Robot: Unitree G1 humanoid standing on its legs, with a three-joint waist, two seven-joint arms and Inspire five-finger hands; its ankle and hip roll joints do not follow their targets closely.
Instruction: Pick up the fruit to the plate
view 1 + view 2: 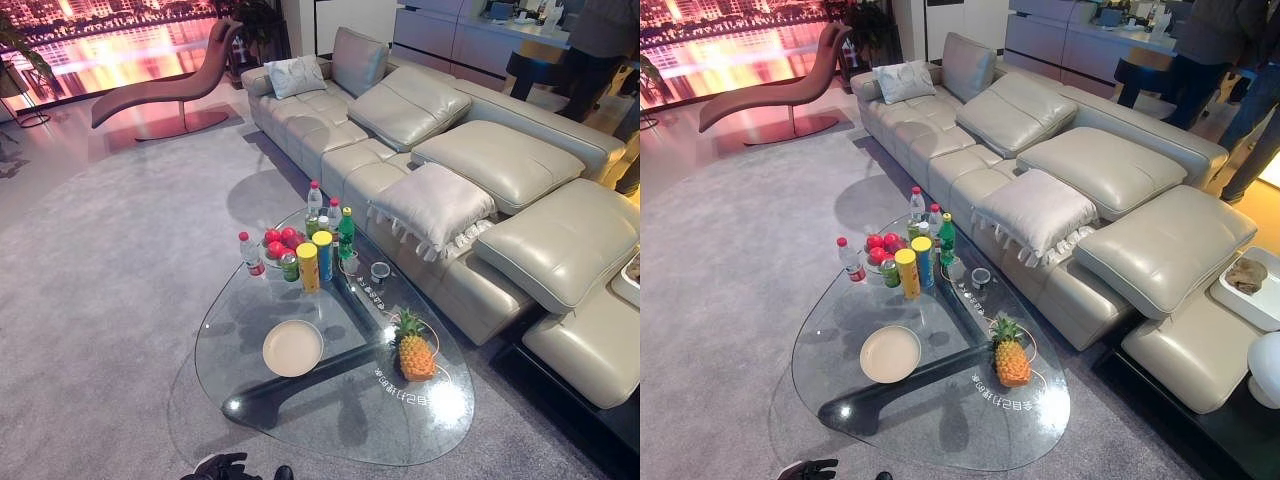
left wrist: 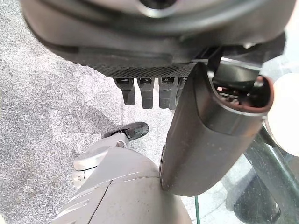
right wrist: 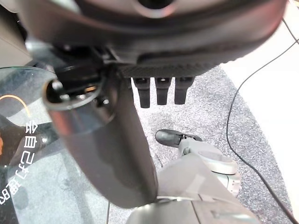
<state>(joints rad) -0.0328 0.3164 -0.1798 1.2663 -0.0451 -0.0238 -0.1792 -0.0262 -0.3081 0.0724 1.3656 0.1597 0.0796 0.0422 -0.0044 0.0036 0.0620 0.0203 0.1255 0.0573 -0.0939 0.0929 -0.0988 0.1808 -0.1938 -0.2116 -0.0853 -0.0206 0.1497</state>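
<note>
Both hands, left (image 2: 196, 130) and right (image 3: 103, 140), relaxed and empty; pineapple (image 1: 415, 352) at near right of table, overreach risks toppling bottles (image 1: 345, 232) beside plate (image 1: 293, 348)

A long grey sofa (image 1: 470, 170) ran from the upper middle of the frame down to the right edge, with a fringed cushion (image 1: 432, 207) lying on its front seat. A red lounge chair (image 1: 170, 80) stood at the upper left by the window. At the centre of the frame stood water bottles (image 1: 314, 200), a green bottle (image 1: 346, 233) and yellow and blue canisters (image 1: 315, 260).
</note>
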